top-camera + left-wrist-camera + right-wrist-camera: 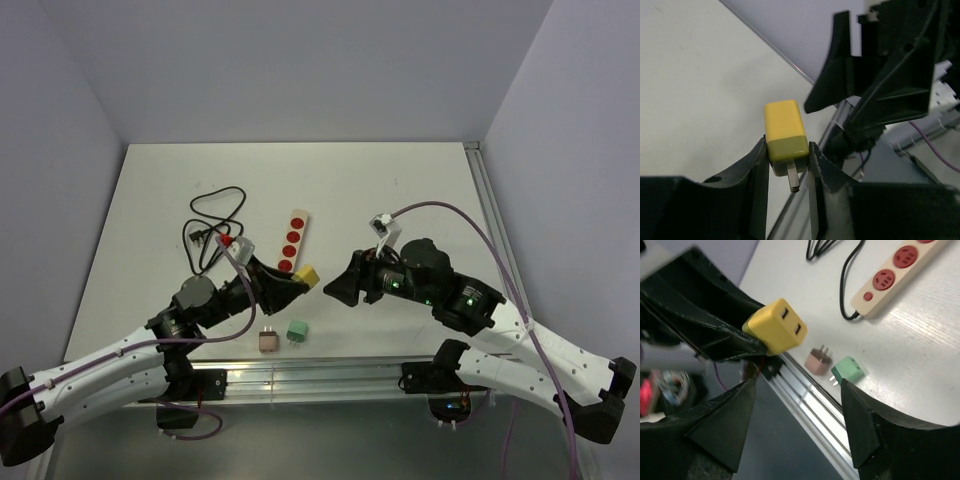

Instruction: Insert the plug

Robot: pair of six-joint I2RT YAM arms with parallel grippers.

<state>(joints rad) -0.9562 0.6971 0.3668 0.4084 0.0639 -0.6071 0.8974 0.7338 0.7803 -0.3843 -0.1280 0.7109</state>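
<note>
You're holding the yellow plug (pixel 785 127) by its pronged end in your left gripper (pixel 787 150), aloft short of the power strip (pixel 293 240), right gripper (pixel 799 385) gaping wide opposite, so that shallow grip is risking a slip.

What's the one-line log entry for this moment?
left gripper: shut on yellow plug | right gripper: open, facing plug | power strip: sockets free | pink adapter, green adapter: lying loose
</note>
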